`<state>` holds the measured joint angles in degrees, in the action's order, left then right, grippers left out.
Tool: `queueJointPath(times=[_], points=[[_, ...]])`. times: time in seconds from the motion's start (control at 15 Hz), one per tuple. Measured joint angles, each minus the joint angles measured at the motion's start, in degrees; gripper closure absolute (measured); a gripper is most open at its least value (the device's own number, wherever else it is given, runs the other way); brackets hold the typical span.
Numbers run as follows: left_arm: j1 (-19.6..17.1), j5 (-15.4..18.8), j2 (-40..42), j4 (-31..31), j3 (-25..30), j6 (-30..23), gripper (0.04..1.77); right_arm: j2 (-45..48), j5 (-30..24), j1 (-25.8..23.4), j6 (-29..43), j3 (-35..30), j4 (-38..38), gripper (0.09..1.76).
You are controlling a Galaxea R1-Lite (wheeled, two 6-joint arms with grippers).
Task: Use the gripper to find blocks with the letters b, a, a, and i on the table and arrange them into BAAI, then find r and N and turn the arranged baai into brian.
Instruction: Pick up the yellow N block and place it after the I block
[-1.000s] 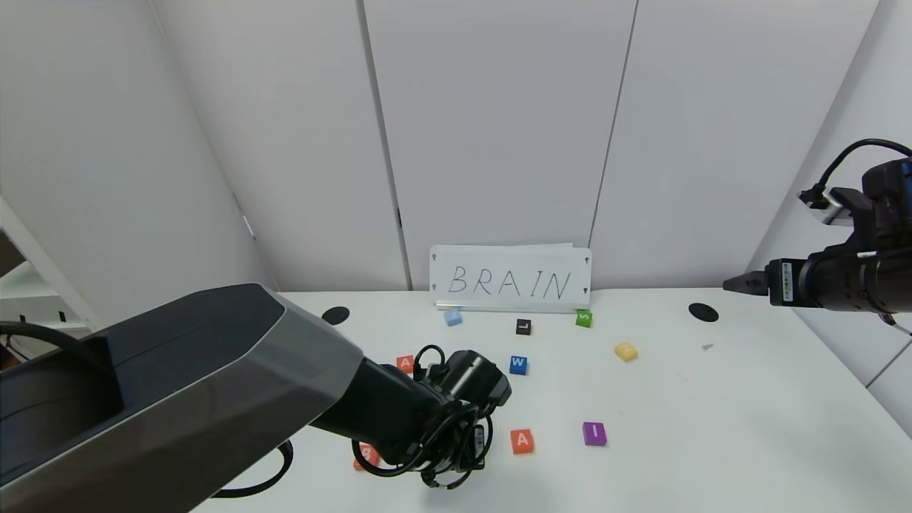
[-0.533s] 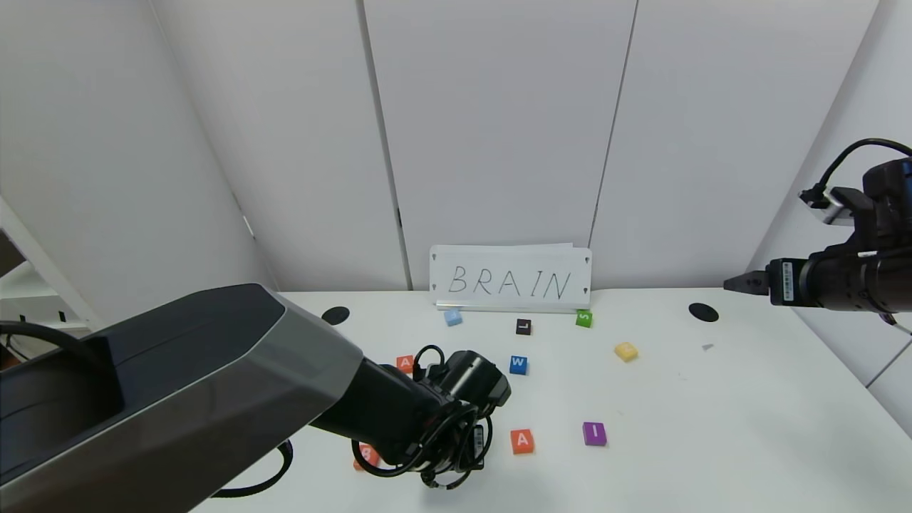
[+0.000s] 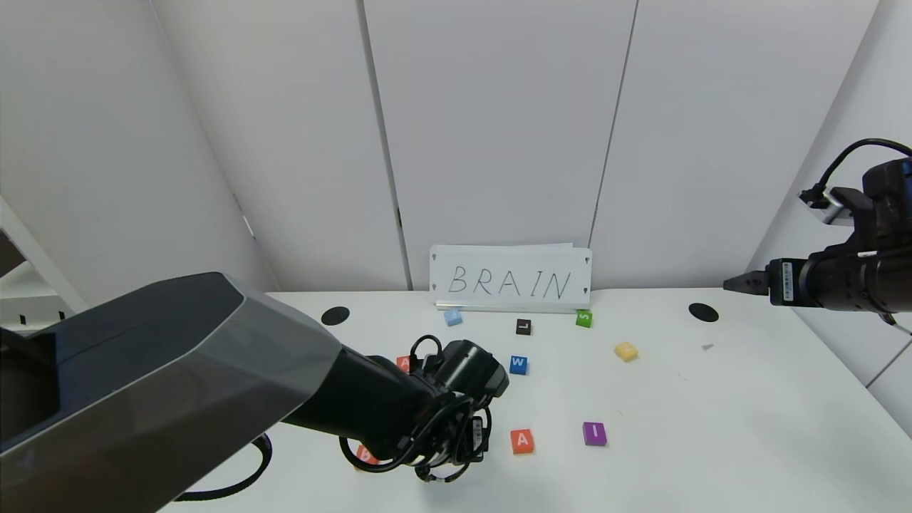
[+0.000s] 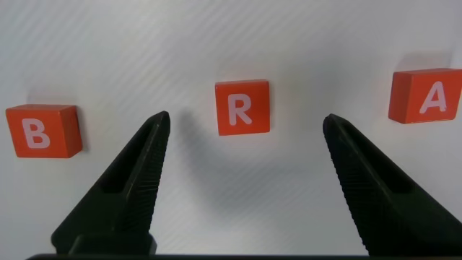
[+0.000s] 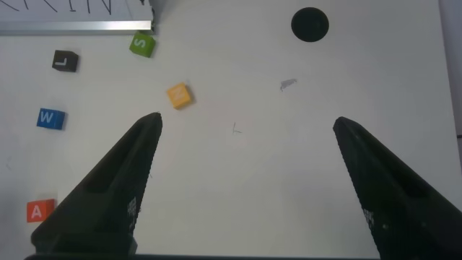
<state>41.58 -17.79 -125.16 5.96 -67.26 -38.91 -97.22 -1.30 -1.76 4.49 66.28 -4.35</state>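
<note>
White surface (image 3: pixel 712 427): left gripper (image 4: pixel 242 130) fingers spread around R (image 4: pixel 242 107), B (image 4: pixel 42 131) and A (image 4: pixel 428 96) flanking; right gripper (image 5: pixel 245 126) parked, spread.

Looking forward and down from the head onto the white tabletop (image 3: pixel 712 427), facing the back wall and the BRAIN sign (image 3: pixel 510 279), taking in both arms from a distance. Hovering close over the tabletop from the left wrist, peering straight down between spread pincer fingers (image 4: pixel 130 188) at the R tile (image 4: pixel 242 107). Hanging higher and farther back from the right wrist, gazing down at the yellow tile (image 5: pixel 179 95). Sharing with the head view the blue W tile (image 5: pixel 49 118).
</note>
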Motion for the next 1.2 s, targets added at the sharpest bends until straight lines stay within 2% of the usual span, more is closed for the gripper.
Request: queueJointPath(times=[0.33, 0.8, 1.2], points=[[-1.2, 0.1, 4.9, 0.4, 0.2, 0.7, 0.19, 0.1, 0.0, 0.1, 0.1, 0.0, -0.1, 0.14], [-6.0, 1.2, 13.8, 0.1, 2.3, 7.8, 0.13, 0.3, 0.3, 1.4, 2.7, 0.2, -0.4, 0.14], [-10.1, 7.8, 22.1, -0.7, 6.5, 16.7, 0.11, 0.4, 0.5, 2.4, 4.4, 0.0, -0.5, 0.14]])
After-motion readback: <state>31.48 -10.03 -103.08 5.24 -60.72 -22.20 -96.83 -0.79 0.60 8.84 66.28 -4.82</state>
